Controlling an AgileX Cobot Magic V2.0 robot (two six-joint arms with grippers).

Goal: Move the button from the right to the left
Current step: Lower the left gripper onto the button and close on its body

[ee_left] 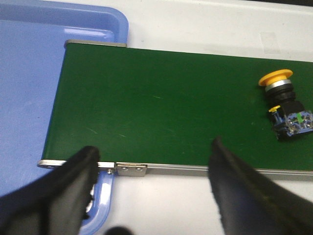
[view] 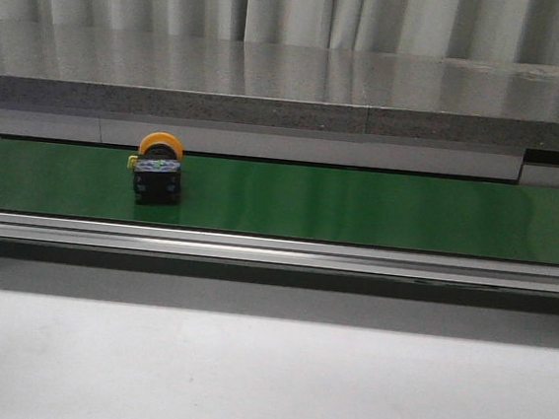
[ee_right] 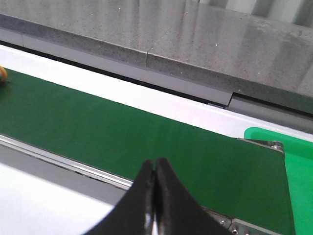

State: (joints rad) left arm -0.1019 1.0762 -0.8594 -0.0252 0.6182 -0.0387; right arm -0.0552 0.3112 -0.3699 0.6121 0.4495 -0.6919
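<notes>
Starting nearest: bare white table (view: 263,376) in front, then the metal rail (view: 275,252) of the conveyor, then the green belt (view: 359,207) running side to side. Button (view: 156,170) sits on the belt, left of centre in the front view, lying on its side, yellow-orange cap toward the far edge, black body toward the near rail, small green mark on the body. Nothing touching it. Left gripper (ee_left: 151,191) hangs over the near rail by the belt's end, black fingers (ee_left: 244,196) spread wide apart, nothing between them; button (ee_left: 286,105) well off to one side of it on the belt. Blue tray (ee_left: 29,98) sits at that belt end, partly under it. Right gripper (ee_right: 155,169) over the other end of the belt, fingers pressed together, tips touching, holding nothing. Green tray (ee_right: 293,152) sits at that end. Behind the belt a white strip, then a grey speckled ledge (view: 289,111), pale curtain (view: 279,6) at the back.
</notes>
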